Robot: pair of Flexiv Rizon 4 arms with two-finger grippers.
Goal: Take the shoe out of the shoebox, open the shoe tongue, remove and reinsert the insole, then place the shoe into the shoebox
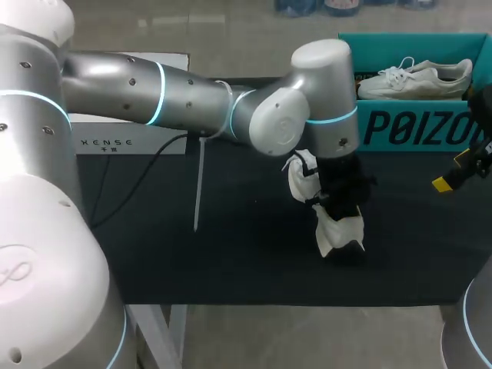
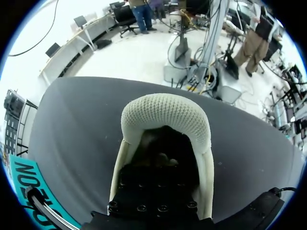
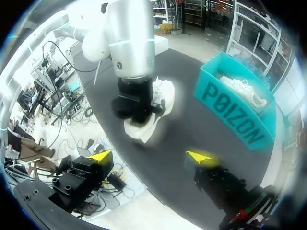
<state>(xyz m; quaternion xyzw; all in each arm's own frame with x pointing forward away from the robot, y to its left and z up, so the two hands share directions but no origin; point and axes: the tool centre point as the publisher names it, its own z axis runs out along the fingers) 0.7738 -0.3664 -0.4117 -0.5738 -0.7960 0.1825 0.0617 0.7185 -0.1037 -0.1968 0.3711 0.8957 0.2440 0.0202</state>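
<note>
The left tool (image 1: 342, 207) points down over the middle of the table, and its black body is sunk into the opening of a white shoe (image 1: 330, 227). In the left wrist view the tool's body fills the shoe's dark interior, with the padded mesh heel collar (image 2: 165, 115) curving just ahead of it. The end of the tool is buried inside the shoe, and it is clenched. The shoe is around the tool. Whether it touches the table cannot be told.

The left arm (image 1: 177, 96) comes in from the left and stretches across the black table surface past its middle.

The right tool (image 3: 151, 157) is at the table's right side, well apart from the shoe. It is released, its two yellow tips spread wide with nothing between them.

At the table's far right corner stands a teal shoebox (image 1: 400, 127), open at the top. A second white shoe (image 1: 415, 77) lies inside it on its sole, laces up. The shoe around the left tool is outside the box, near its front wall.
</note>
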